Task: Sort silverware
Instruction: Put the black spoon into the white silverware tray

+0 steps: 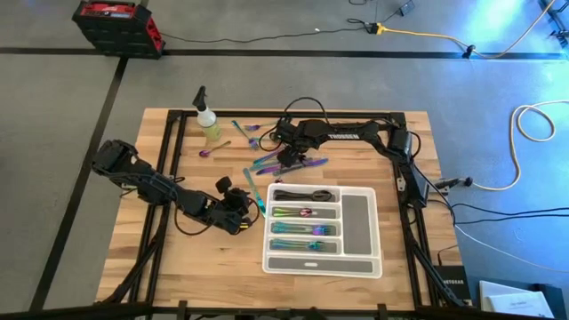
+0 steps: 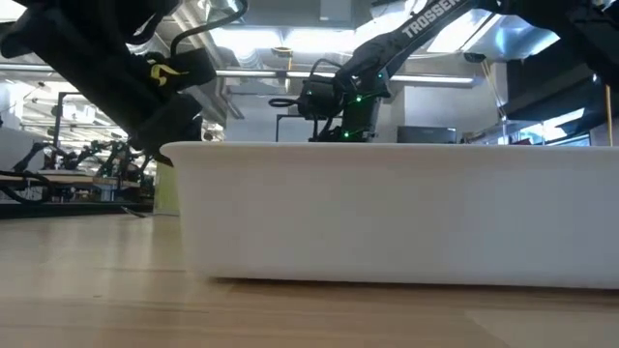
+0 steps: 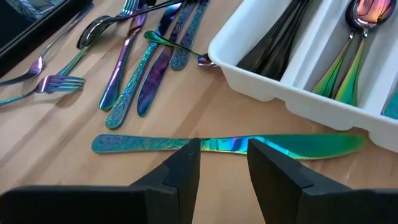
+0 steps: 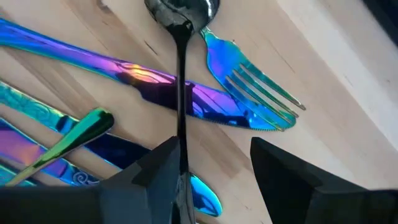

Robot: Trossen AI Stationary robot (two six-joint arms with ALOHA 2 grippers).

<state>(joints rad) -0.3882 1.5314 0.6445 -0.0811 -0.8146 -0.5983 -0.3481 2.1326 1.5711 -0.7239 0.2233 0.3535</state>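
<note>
Iridescent knife (image 3: 224, 145) just beyond left hand (image 3: 224, 163) fingertips

My table (image 1: 133, 258) is pale wood, matt, with fine straight grain showing up close and dark metal framing along its edges. The silverware (image 1: 267, 162) heaped at about twelve o'clock from the tray is polished metal with an iridescent finish, glossy enough to throw purple, green and blue glints. The knife (image 3: 227, 145) has an embossed, patterned handle and a smooth mirror blade. The black spoon (image 4: 181, 37) is glossy dark metal. The tray (image 1: 378, 233) looks like smooth white plastic, with grey matt liners in its compartments. My left gripper (image 3: 224, 163) and right gripper (image 4: 214, 163) have matt black plastic fingers. The spray bottle (image 1: 210, 124) is translucent plastic.
</note>
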